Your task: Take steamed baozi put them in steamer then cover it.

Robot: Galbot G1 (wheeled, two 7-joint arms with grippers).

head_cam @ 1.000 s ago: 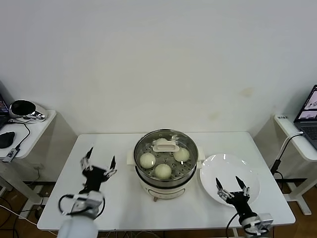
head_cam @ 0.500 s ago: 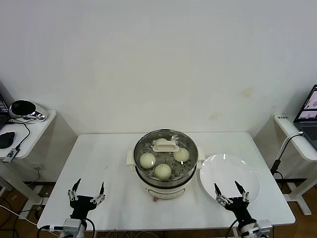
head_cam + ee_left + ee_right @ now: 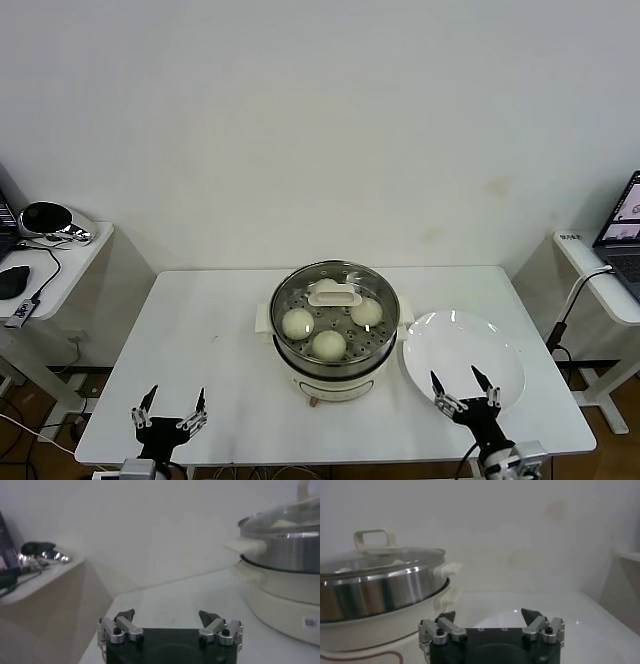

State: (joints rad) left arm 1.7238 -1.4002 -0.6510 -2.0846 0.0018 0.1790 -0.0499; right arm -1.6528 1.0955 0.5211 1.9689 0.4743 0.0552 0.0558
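The steamer stands at the middle of the white counter, with the cover seated on its rim. Through the glass three steamed baozi show clearly, at about 9, 6 and 2 o'clock on the perforated tray; a fourth is mostly hidden behind the cover's cream-white handle at 12 o'clock, only a pale edge showing. The left wrist view catches a small sticker on the steamer's base, too blurred to read; in the right wrist view a thin curved line runs along the base, with no legible lettering.

At 3 o'clock from the steamer, just beside it, lies a white plate with nothing on it. The right pincer hovers over the plate's near edge, its jaws spread wide and holding nothing; its arm is cut off at the bottom edge. The left pincer sits at 7 o'clock from the steamer, at the counter's near edge, likewise spread and empty, with the arm below it out of view.
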